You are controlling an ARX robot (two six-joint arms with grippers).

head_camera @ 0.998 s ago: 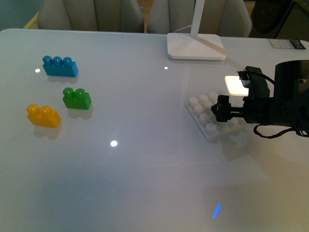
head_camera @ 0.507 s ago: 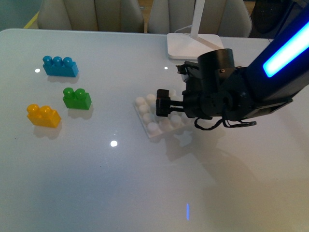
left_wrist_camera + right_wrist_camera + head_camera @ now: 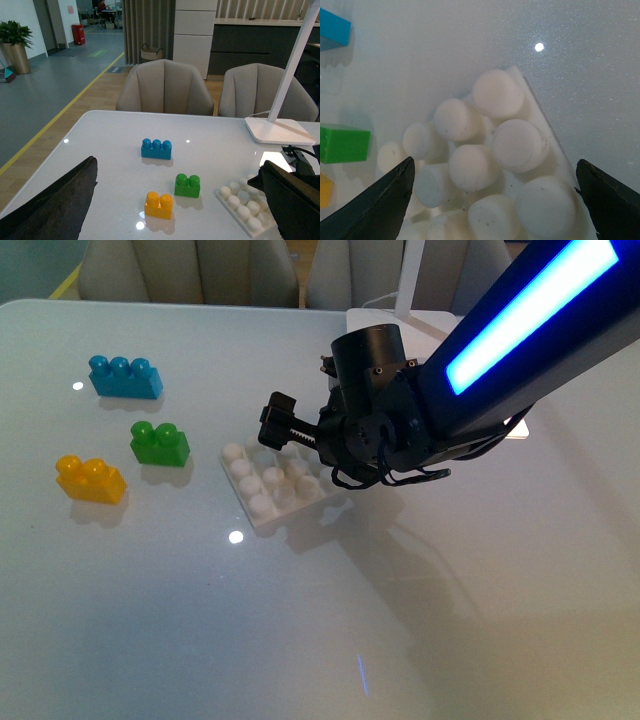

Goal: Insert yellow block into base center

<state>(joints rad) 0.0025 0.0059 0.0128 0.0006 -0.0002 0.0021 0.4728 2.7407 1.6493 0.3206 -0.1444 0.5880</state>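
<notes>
Yellow block: orange-yellow, glossy, two round studs, flat on the white table at the base's 9 o'clock, well apart. A green brick sits near its 1 o'clock and a blue brick beyond that.

Base: white square plate with round studs, near table centre.

Right claw: wide, its dark fingers spread over the base studs. Whether they press on the plate cannot be told.

Left claw: wide, nothing between the fingers.

The right wrist view shows faint specks on the studs. The left wrist view and the overhead view both show all three bricks, the base, the lamp foot and the chairs together.
</notes>
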